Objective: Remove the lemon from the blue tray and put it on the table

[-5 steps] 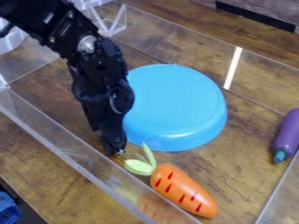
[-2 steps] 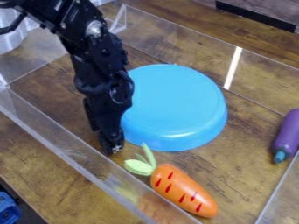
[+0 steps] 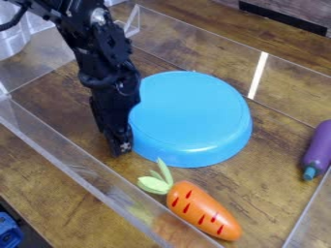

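The blue tray (image 3: 195,118) sits mid-table, round and glossy, and it lies upside down, so its inside is hidden. No lemon shows anywhere in this view. My black gripper (image 3: 119,146) points down just off the tray's left rim, close to the dark wood table (image 3: 278,194). Its fingers merge into one dark shape, so I cannot tell whether they are open or shut, or whether they hold anything.
A toy carrot (image 3: 198,207) with a green top lies near the front wall. A purple eggplant (image 3: 318,145) rests at the right edge. Clear acrylic walls (image 3: 58,145) fence the table in, and the near-left wall runs close by the gripper.
The arm has drawn back up and to the left, and the gripper tip has shifted away from the carrot's leaves. The tray, carrot and eggplant have not moved.
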Action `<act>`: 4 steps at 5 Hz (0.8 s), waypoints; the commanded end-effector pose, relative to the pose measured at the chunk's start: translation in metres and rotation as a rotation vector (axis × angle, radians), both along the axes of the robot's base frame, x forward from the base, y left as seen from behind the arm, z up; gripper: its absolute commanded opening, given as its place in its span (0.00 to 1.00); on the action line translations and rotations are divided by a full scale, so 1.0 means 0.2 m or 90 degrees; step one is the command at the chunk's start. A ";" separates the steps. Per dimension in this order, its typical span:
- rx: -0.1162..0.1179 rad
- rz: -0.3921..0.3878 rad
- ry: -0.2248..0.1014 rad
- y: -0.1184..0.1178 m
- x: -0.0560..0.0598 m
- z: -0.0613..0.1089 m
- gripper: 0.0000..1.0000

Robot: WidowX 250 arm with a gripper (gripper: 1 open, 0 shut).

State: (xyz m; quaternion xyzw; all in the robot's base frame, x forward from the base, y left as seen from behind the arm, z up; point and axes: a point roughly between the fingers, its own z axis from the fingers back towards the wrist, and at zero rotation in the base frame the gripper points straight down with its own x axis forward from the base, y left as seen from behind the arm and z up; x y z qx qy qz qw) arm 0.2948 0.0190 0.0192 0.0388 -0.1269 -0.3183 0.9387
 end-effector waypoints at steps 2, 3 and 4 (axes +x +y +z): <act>0.005 -0.066 -0.054 0.04 0.08 0.03 0.00; 0.002 -0.081 -0.061 0.03 0.08 0.02 0.00; -0.001 -0.102 -0.064 0.02 0.08 0.03 0.00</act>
